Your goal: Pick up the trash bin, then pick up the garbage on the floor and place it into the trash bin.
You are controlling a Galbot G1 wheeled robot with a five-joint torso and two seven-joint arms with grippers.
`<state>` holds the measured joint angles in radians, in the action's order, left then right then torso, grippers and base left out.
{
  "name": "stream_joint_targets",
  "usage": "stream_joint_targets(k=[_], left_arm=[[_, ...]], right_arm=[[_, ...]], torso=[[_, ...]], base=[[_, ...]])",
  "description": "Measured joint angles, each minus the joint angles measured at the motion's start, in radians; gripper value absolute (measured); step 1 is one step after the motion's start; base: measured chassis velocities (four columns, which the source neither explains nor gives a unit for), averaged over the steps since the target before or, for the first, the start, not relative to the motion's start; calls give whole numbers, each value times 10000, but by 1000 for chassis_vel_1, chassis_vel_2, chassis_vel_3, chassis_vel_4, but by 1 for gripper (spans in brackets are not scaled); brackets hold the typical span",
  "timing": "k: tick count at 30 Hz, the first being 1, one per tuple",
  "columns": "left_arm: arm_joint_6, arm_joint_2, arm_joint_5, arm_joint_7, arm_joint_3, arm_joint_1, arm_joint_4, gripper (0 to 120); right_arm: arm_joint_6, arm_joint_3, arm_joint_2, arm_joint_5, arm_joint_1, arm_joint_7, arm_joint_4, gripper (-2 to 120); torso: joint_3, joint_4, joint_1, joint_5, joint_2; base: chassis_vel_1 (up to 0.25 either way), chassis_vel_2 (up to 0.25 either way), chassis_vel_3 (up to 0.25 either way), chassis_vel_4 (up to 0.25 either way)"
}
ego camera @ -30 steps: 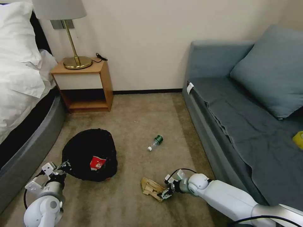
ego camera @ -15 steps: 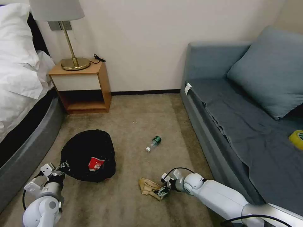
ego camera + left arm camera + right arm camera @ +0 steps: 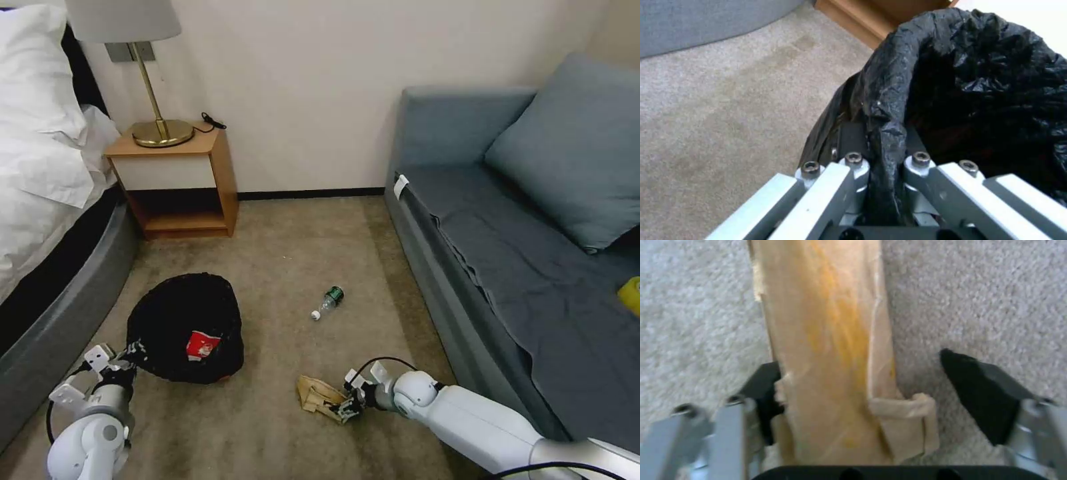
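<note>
Over the last second the head camera had swayed a little, while the right arm barely shifted: its right gripper (image 3: 348,407) remained low on the beige carpet (image 3: 293,260) at the near end of the flattened tan paper wad (image 3: 319,396). The paper lay between the bin and the grey-blue sofa (image 3: 507,253).

The right wrist view gave what the head view could not: the fingers stood well apart, one black pad (image 3: 980,393) clear of the paper, the other touching its edge, with the wad (image 3: 831,350) running up between them. It straddled the paper but had not closed on it, presumably lined up for a pinch.

The left gripper (image 3: 133,351) was clamped on the rim of the small round trash bin with its glossy black bag liner (image 3: 187,327), probably to keep the bin open and within reach. The left wrist view showed a fold of liner (image 3: 889,133) squeezed between the fingers. A red-white wrapper (image 3: 203,345) already lay inside the bin. The tiny white-capped clear bottle (image 3: 328,301) lay on the carpet farther off, apart from both.
</note>
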<state>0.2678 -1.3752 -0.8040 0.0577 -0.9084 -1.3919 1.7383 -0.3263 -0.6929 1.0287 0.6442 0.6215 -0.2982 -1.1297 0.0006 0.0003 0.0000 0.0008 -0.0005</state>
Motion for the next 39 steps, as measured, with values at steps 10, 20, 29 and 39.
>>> stream_joint_targets(k=[10,20,29,39], left_arm=[[25,-73,67,13,61,19,53,4],[35,-43,61,14,23,15,61,4],[104,23,63,17,127,59,61,4],[327,194,120,65,834,230,105,4]], right_arm=[[46,20,-3,-42,16,185,-209,39],[143,89,-55,-38,-63,245,-253,3],[248,896,-185,-44,-11,447,-567,0],[320,2468,-494,-112,-352,758,-1840,0]], torso=[[-4,-2,1,-4,1],[-4,-2,1,-7,3],[-5,-2,0,-7,4],[-5,-3,1,-9,5]], base=[[0,0,0,0],[0,0,0,0],[0,0,0,0],[0,0,0,0]])
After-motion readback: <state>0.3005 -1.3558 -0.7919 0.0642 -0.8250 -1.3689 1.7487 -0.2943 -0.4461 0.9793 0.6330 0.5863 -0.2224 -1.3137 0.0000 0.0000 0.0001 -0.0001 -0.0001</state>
